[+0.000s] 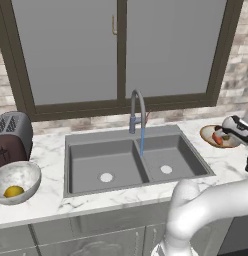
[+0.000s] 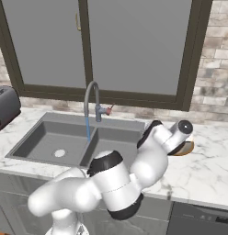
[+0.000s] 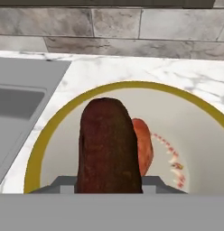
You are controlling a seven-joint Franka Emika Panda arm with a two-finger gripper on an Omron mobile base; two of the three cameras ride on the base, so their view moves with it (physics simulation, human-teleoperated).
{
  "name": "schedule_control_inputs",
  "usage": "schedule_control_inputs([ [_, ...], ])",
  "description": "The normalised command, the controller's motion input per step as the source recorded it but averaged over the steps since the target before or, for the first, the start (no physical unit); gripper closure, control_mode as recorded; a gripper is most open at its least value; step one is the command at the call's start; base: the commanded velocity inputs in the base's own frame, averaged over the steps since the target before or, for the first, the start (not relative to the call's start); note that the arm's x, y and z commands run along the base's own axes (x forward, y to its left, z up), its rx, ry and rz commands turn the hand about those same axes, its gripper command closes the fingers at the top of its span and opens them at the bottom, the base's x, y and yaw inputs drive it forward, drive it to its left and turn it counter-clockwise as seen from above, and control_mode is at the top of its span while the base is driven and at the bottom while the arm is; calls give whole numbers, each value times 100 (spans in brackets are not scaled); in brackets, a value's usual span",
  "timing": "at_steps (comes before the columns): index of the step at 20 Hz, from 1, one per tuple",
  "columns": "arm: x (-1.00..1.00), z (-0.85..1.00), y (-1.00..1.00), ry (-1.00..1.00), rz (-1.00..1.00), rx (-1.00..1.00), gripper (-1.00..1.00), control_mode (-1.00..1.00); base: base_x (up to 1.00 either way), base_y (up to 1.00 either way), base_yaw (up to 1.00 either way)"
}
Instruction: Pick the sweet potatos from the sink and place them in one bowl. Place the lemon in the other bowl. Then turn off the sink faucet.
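My gripper (image 3: 109, 186) is shut on the dark brown sweet potato (image 3: 108, 144) and holds it just over the shallow tan bowl (image 3: 199, 135). The orange-red sweet potato (image 3: 143, 144) lies in that bowl, beside the held one. In the left base view the tan bowl (image 1: 210, 134) sits on the counter right of the sink (image 1: 86, 162), with my hand over its right side. The lemon (image 1: 14, 191) rests in the marbled bowl (image 1: 22, 175) at the far left. A blue stream of water runs from the faucet (image 1: 137, 106) into the sink.
A toaster (image 1: 12, 135) stands behind the marbled bowl on the left counter. A brick wall and a window run along the back. My arm crosses the counter in front of the sink's right basin (image 2: 120, 137).
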Motion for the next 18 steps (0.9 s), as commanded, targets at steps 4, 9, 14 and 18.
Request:
schedule_control_inputs([
  [4, 21, -21, 0, 4, 0, 0, 100, -100, 0, 0, 0],
  [9, 24, -25, 0, 6, 0, 0, 100, -100, 0, 0, 0],
  [14, 10, -6, -1, 2, 0, 0, -100, -100, 0, 0, 0],
  [18, -16, 0, -4, -1, 0, 0, -100, -100, 0, 0, 0],
])
